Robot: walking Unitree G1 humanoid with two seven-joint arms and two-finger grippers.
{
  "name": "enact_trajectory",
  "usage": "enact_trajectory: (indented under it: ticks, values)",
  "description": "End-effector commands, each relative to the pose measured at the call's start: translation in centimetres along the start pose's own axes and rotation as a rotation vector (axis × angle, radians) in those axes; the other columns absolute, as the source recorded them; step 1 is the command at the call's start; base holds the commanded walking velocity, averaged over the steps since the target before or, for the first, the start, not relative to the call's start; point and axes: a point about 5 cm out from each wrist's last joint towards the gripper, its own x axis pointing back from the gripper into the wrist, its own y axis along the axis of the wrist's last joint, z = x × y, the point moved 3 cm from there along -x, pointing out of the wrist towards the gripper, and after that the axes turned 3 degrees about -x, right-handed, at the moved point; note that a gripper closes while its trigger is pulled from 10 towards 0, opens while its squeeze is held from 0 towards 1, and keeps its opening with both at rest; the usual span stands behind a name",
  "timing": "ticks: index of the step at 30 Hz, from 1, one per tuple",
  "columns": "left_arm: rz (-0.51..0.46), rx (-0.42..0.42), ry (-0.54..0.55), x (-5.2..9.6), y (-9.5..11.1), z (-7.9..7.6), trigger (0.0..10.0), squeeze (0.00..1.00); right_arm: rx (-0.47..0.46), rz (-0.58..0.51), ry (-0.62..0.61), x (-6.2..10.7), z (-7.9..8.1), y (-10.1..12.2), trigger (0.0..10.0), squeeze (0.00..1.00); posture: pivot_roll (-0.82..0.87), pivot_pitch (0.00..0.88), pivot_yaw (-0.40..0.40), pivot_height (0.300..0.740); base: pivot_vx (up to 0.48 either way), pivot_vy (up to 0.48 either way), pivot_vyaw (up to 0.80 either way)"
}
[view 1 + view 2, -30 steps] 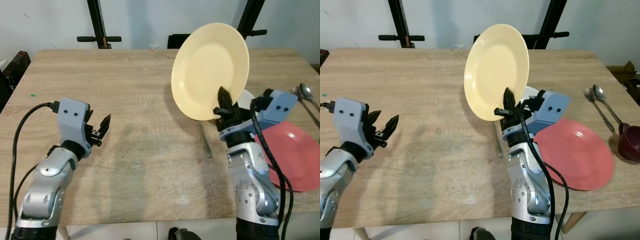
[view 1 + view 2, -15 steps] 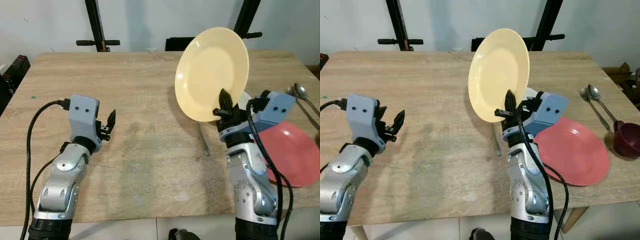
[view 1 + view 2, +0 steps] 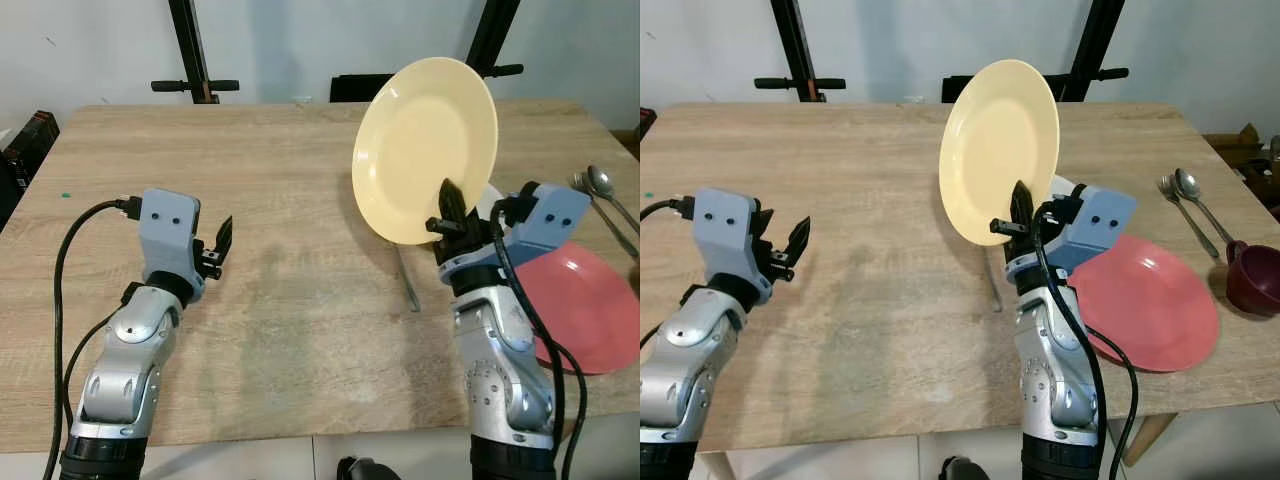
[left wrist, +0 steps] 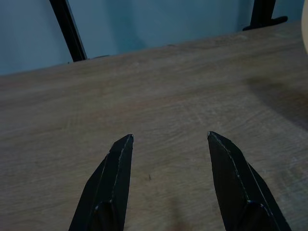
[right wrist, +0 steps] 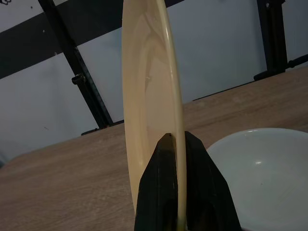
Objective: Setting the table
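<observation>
My right gripper (image 3: 447,205) is shut on the lower rim of a pale yellow plate (image 3: 425,148), which it holds upright above the wooden table (image 3: 270,300); its fingers (image 5: 166,192) pinch the yellow plate (image 5: 147,115) edge-on. A fork (image 3: 407,283) lies on the table just under it. A white bowl (image 5: 260,168) sits behind the right wrist. My left gripper (image 3: 224,240) hovers open over the table's left half, its fingertips (image 4: 122,144) apart with nothing between them.
A red plate (image 3: 590,305) lies at the right edge. A fork and spoon (image 3: 1188,200) lie at the far right, with a dark red cup (image 3: 1252,278) near them. Black stand legs (image 3: 195,60) rise behind the table.
The left arm rose and turned inward between one second ago and half a second ago, and has held still since. The view shifted slightly. The right gripper keeps the yellow plate upright.
</observation>
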Motion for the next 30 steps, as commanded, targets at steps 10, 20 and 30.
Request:
enact_trajectory:
  ticks: [10,20,30]
  values:
    - [0.014,-0.005,-0.003,-0.02,-0.50,-0.06,10.0,0.00,0.013,0.000,-0.002,-0.06,-0.09,-0.10,10.0,0.00,-0.09,0.004,0.055,0.740,-0.299,0.000,0.00]
    - [0.016,-0.005,-0.006,-0.08,-0.52,-0.07,10.0,0.00,0.014,0.005,-0.007,0.04,-0.17,-0.30,10.0,0.00,-0.09,0.008,0.057,0.740,-0.311,0.000,0.00]
    - [0.015,-0.004,-0.011,-0.15,-0.47,-0.13,10.0,0.00,0.016,0.008,-0.012,0.10,-0.25,-0.42,10.0,0.00,-0.10,0.009,0.060,0.740,-0.343,0.000,0.00]
